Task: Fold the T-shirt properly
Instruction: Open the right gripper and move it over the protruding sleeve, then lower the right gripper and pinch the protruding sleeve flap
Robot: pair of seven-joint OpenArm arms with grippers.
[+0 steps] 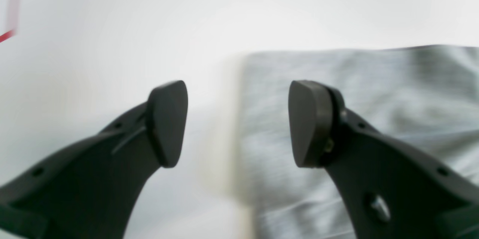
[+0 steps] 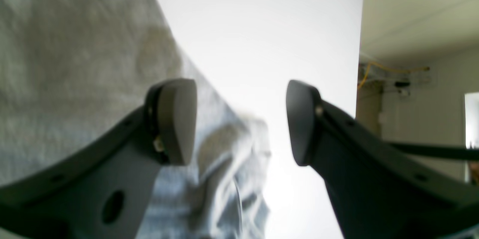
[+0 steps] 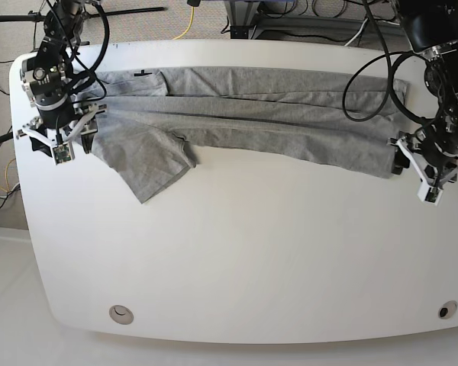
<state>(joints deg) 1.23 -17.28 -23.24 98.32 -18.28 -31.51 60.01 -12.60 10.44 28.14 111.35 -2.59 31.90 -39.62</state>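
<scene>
White table [image 3: 252,252] bears folded T-shirt [image 3: 252,114].

a white table [image 3: 252,252] with two small round holes near its front corners, cables [image 3: 191,19] on the floor behind its back edge.

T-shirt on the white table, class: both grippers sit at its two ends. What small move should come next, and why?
Probably lower both open grippers onto the cloth edges. The T-shirt lies folded into a long band, one sleeve sticking out. The left gripper and right gripper hold nothing yet.
</scene>
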